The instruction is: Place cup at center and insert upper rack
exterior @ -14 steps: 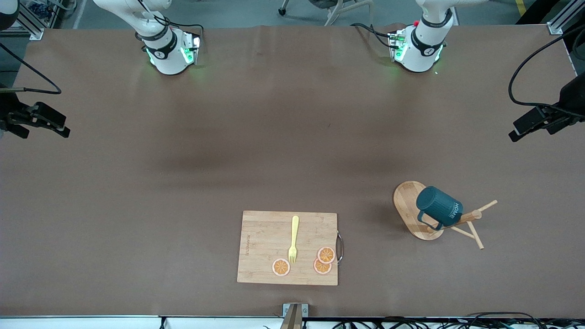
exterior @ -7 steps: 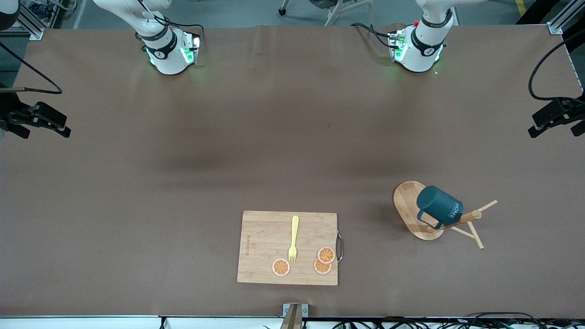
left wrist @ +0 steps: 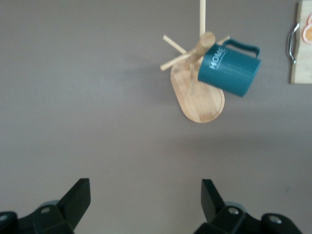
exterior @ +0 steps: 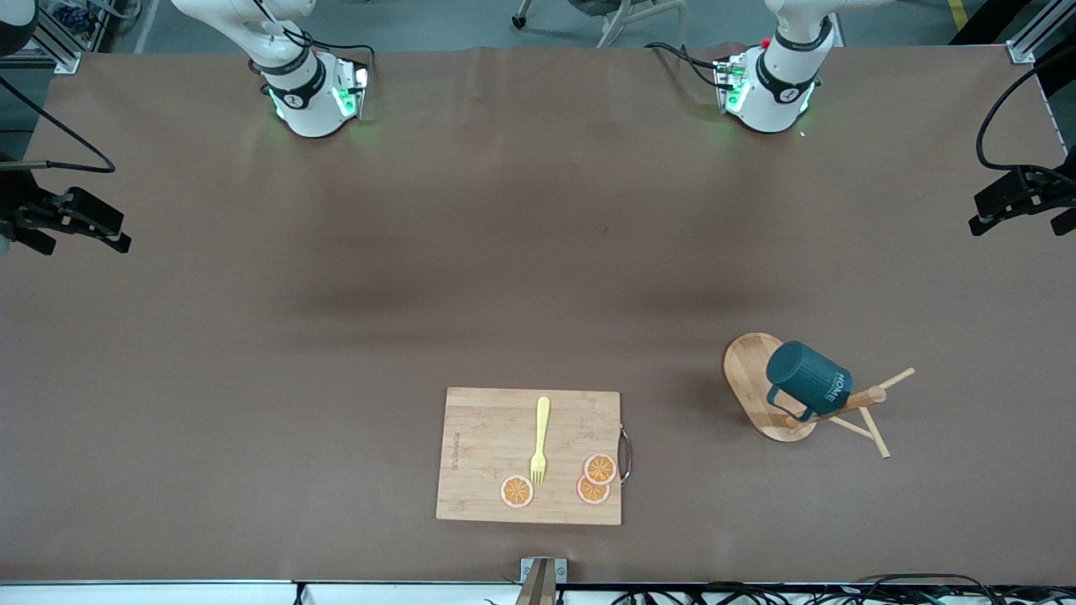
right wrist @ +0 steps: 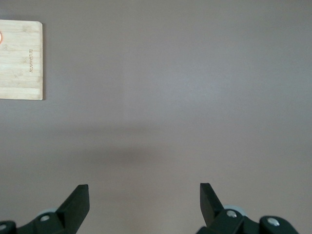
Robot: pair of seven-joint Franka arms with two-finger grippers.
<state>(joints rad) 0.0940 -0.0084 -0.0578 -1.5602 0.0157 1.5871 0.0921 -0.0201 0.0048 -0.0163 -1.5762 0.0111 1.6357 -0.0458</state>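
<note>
The right gripper (right wrist: 144, 187) hangs high at the middle edge of the frame on the right arm's end. Its fingers (right wrist: 78, 200) are spread wide and grasp nothing, and it has bare bench (exterior: 336, 336) under it. It looks parked out of the way.

In the lower middle of the frame lies a cutting board (exterior: 504, 437). A yellow fork (exterior: 540, 441) and three orange slices (exterior: 593, 481) lie on it. These seem to play no part in the task.

Farther toward the left arm's end, in the lower part of the frame, stands the wooden rack (exterior: 752, 378). It has an oval base, an upright post and slanting pegs. The dark teal cup (exterior: 807, 382) sits tilted up on the rack, off the bench. Whether a peg carries it by the handle or by the rim, I cannot tell. So the cup is on the rack and not at the middle of the bench, where the task wants it.

The left gripper (left wrist: 146, 182) hovers at the right edge of the frame on the left arm's end. Its fingers (left wrist: 80, 192) are likewise released. Its wrist view looks down on cup and rack, so this arm is probably the better placed to reach them.
</note>
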